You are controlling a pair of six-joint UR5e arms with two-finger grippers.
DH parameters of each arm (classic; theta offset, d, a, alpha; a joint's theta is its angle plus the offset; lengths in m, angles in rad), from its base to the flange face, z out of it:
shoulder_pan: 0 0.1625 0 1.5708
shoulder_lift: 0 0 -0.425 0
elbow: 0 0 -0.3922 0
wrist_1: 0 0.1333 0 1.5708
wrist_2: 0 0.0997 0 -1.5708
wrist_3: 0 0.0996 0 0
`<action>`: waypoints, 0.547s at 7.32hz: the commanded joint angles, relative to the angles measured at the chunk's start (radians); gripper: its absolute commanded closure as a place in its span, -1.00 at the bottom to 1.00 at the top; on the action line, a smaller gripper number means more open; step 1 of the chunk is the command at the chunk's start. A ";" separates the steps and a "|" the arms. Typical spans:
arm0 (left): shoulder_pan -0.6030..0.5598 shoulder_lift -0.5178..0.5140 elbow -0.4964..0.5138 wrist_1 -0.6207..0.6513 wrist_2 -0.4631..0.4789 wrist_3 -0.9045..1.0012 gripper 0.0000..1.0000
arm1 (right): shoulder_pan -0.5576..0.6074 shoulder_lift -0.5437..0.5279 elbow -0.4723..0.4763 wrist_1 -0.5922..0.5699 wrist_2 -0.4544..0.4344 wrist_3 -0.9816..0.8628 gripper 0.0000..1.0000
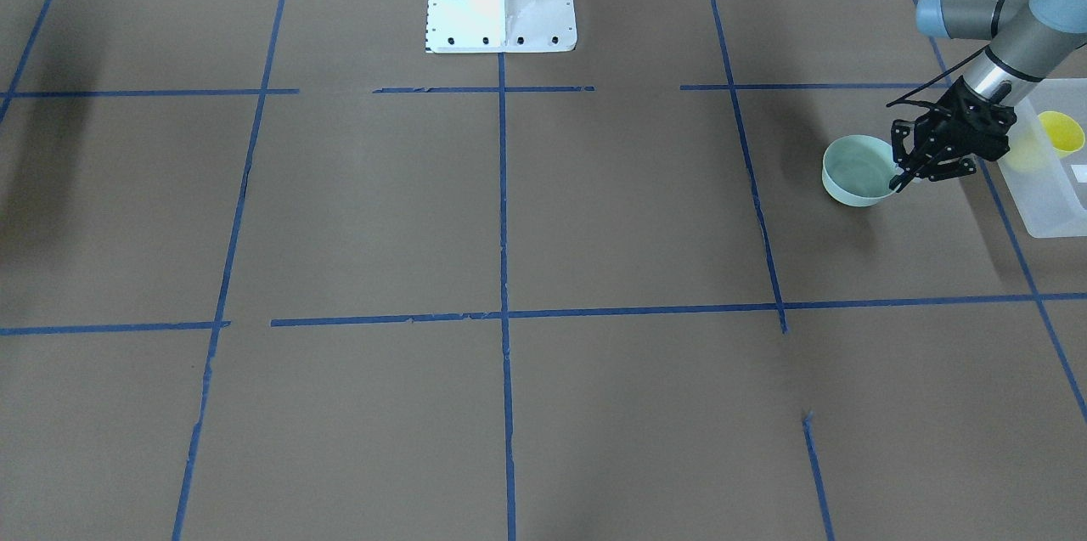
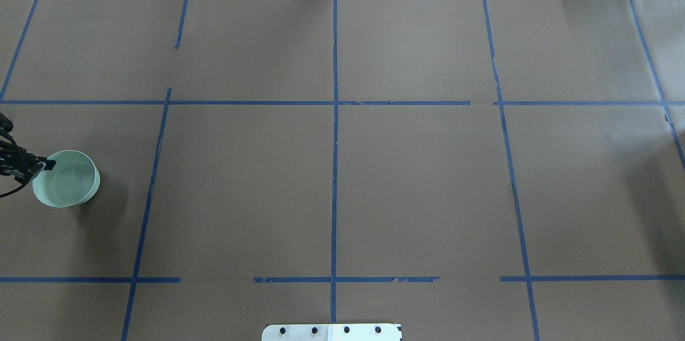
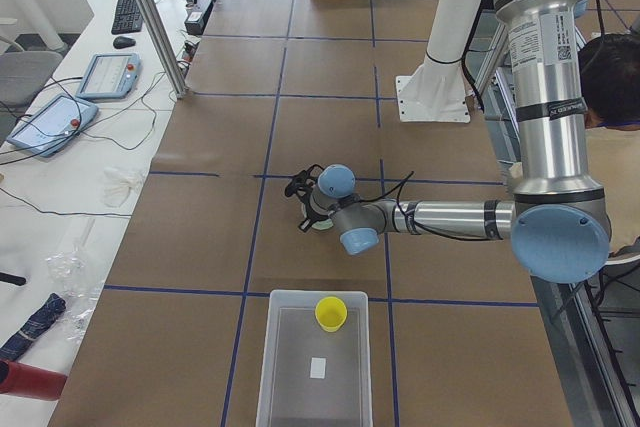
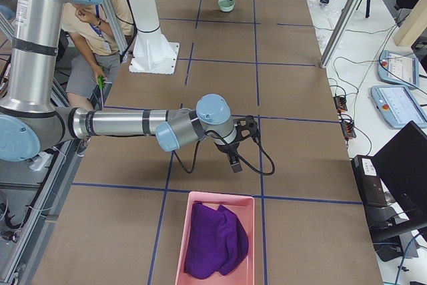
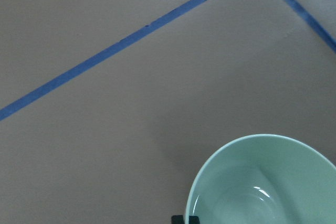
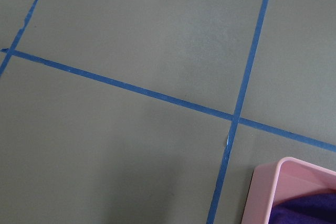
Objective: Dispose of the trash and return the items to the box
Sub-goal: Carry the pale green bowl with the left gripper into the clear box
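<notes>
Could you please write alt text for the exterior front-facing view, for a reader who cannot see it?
The left gripper grips the rim of a mint-green bowl over a brown table gridded with blue tape; beside it, a translucent box holds a yellow cup.

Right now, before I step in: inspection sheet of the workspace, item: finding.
Surface: brown paper-covered table with a blue tape grid, torn in spots.
Job's things: pale mint-green round bowl beside the frosted translucent white plastic bin; small pale-yellow plastic cup inside that bin.
Clutter: pink plastic tray holding a purple cloth.
Grippers: left gripper appears closed on the bowl's rim; right gripper hangs over the table near the pink tray, open or shut cannot be told.
Cables: black cable loops at the left wrist; second black cable loops at the right wrist.
Surroundings: seated operator; teach pendant on the side desk.
</notes>
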 commanded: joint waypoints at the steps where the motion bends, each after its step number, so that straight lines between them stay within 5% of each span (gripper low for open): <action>1: -0.087 0.040 -0.045 0.004 -0.147 0.123 1.00 | 0.000 0.000 0.000 0.000 0.000 0.000 -1.00; 4: -0.386 0.043 -0.056 0.265 -0.258 0.595 1.00 | 0.000 0.001 0.000 0.000 -0.002 0.000 -1.00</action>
